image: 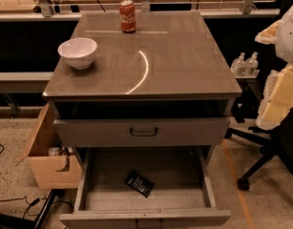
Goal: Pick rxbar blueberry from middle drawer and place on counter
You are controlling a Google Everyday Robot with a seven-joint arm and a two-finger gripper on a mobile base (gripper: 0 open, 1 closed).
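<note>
Counter (184,66), rxbar blueberry (139,183) in drawer (179,171), gripper unseen

1 view: high front, down onto counter (184,66) (gripper offscreen).

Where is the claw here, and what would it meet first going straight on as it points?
The claw is not in view, so its heading cannot be read. Nothing covers the rxbar blueberry lying in the open middle drawer.

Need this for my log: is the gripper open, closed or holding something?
Gripper: not in view, so its state cannot be told. The rxbar blueberry lies loose in the middle drawer.
</note>
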